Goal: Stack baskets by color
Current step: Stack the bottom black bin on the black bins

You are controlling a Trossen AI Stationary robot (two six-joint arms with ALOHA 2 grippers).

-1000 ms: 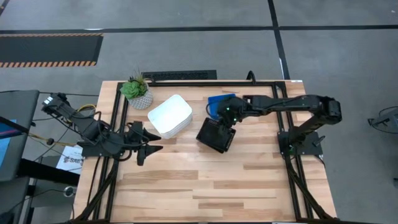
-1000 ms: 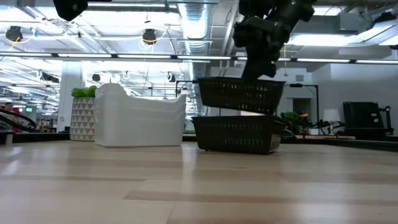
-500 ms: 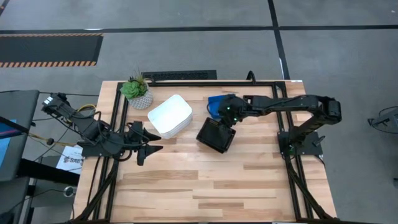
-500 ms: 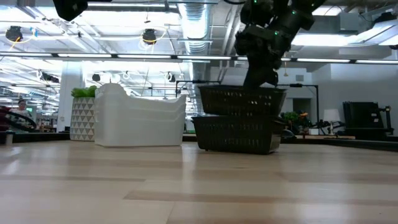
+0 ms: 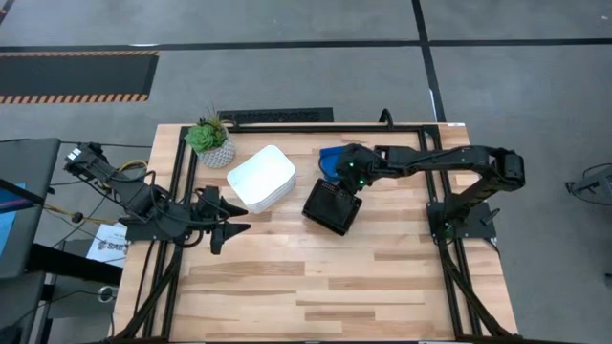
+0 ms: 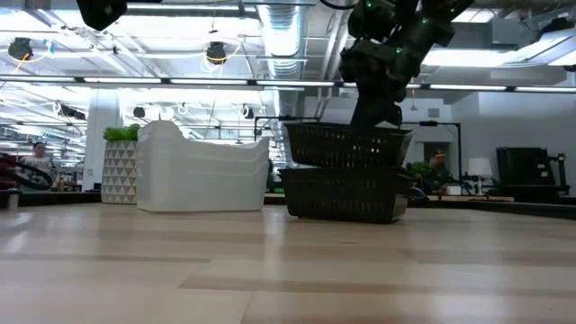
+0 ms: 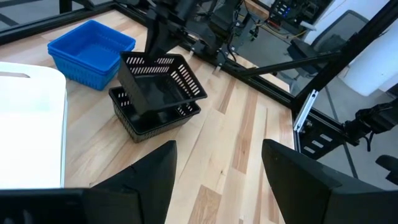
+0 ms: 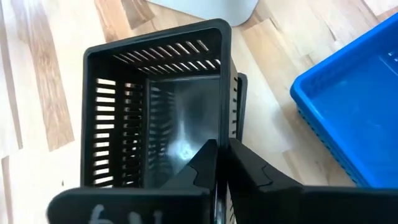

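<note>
Your right gripper (image 8: 217,163) pinches the near wall of the upper black basket (image 6: 346,144), resting tilted on the lower black basket (image 6: 342,193); the blue basket (image 7: 90,53) sits beside. Your left gripper (image 7: 217,177) waits spread, well apart.

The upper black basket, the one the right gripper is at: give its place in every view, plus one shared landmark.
High view: upper black basket at table centre.
Low view: centre-right, sitting on the lower black basket.
Left wrist view: upper left of centre.
Right wrist view: fills the centre.
Landmark: the blue stack right beside it, hidden in the low view.
</note>
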